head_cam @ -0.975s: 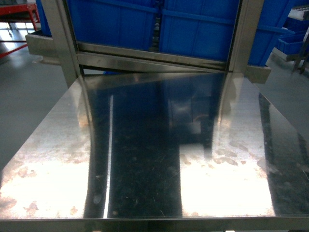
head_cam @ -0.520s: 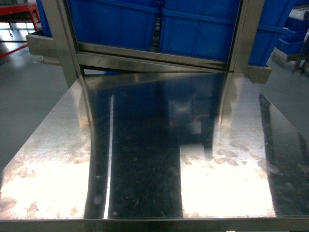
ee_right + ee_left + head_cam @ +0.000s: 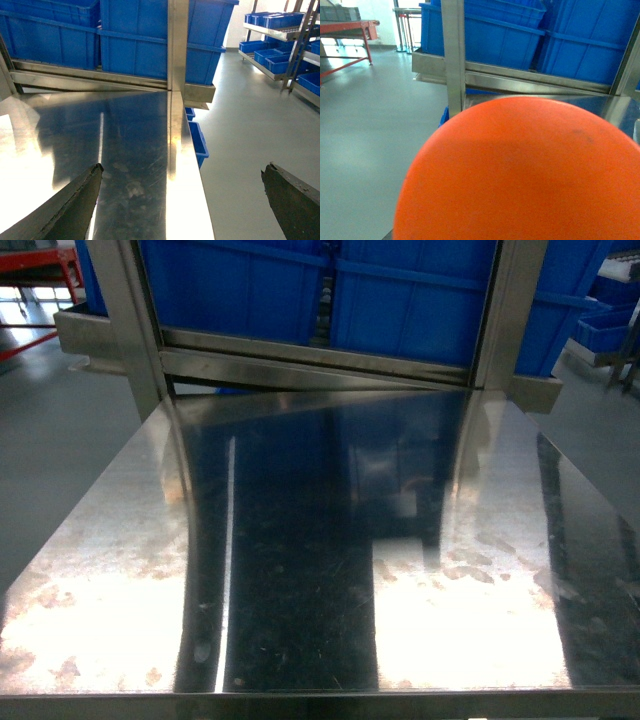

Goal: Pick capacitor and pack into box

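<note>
Steel table (image 3: pixel 300 570) unchanged since earlier; right pincer (image 3: pixel 182 200) spread wide; left pincer holding an orange object, how far open indiscernible.

The surface (image 3: pixel 300 570) is shiny silver steel, mottled with dull blotches and dark reflected bands. Behind it stand bright blue bins (image 3: pixel 410 300) in a silver frame (image 3: pixel 130 320). An orange dome (image 3: pixel 520 175) fills the left wrist view. Floor (image 3: pixel 240 130) is grey-green.

Bins (image 3: pixel 400 300) sit on a shelf (image 3: pixel 310 358) behind the steel table (image 3: pixel 300 570).
</note>
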